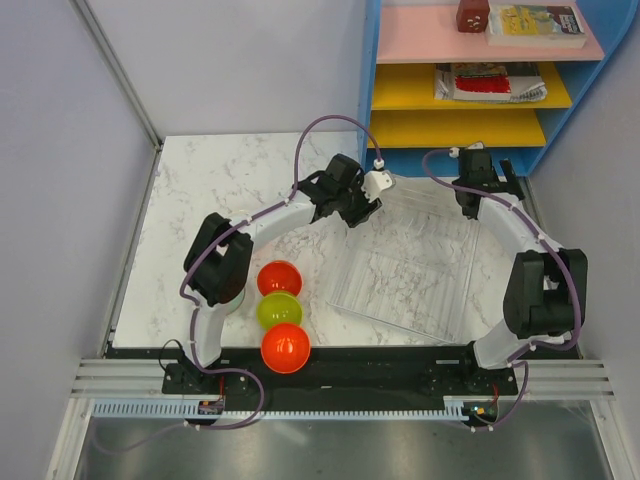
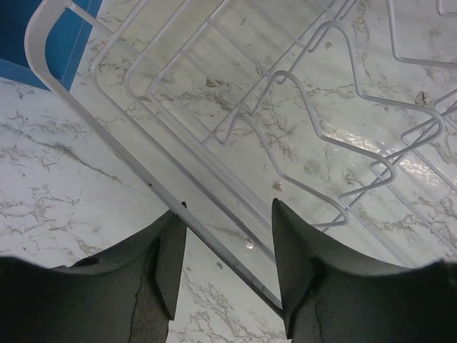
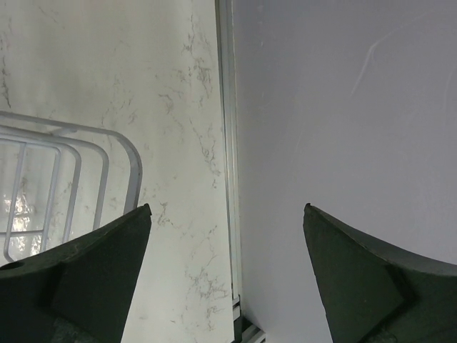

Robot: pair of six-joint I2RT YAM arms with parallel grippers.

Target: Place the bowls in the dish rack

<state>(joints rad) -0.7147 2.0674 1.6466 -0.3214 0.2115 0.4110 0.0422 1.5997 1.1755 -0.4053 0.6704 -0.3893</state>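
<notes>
The left gripper [image 2: 227,268] is partly closed on the rack's rim wire. It sits over the rack [image 2: 235,143] at its far left corner, and the rim wire runs through the gap. The right gripper [image 3: 227,275] gapes wide and holds nothing, just off the rack's far right corner and over the table [image 3: 178,107] by the wall [image 3: 343,107].

Left of the rack and apart from it, three bowls lie in a row: far red bowl [image 1: 279,279], yellow-green bowl [image 1: 279,311], near red bowl [image 1: 285,348].

Beyond the rack, the print on the shelf's [image 1: 470,95] books [image 1: 535,25] is too small to read.
</notes>
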